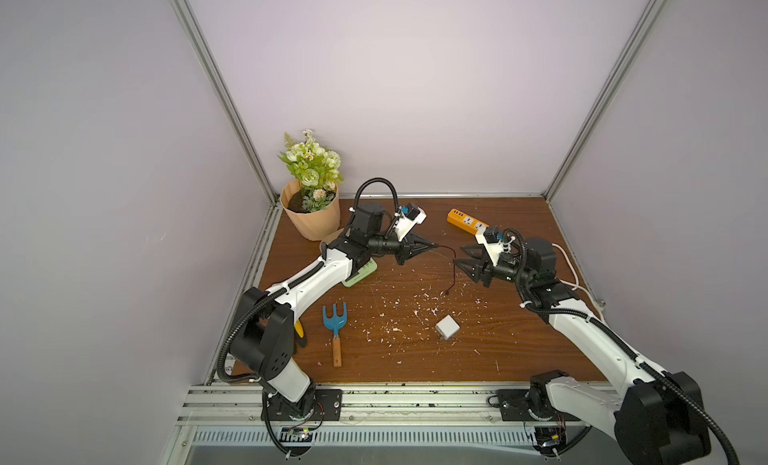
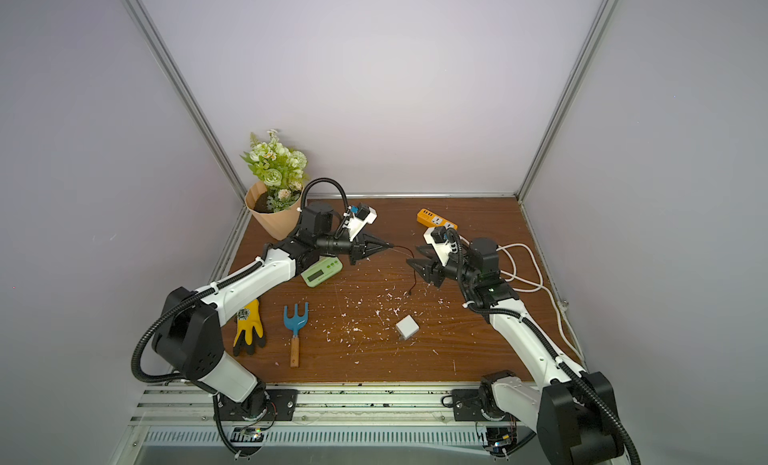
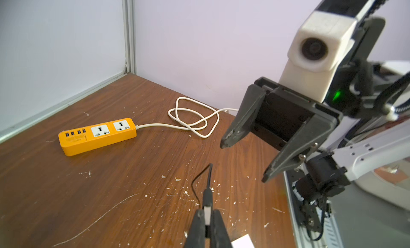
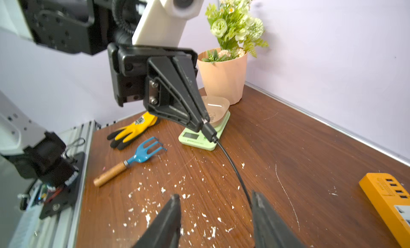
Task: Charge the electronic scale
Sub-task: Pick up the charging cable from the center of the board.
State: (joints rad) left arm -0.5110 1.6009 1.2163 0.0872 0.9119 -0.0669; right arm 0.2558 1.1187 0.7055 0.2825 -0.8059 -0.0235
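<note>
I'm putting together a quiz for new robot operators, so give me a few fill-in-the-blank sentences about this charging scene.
The left gripper is shut on the plug of a thin ____ cable.
The jaws of the right gripper stand ____.
The electronic scale sits beside the pot that holds ____.
The power strip is ____ in colour.
Missing words: black; open; flowers; orange.

Readable text: none I can make out | electronic scale (image 4: 193,143): print under display blurred | orange power strip (image 3: 97,143): label too small | glove (image 4: 137,126): cuff patch illegible
</note>
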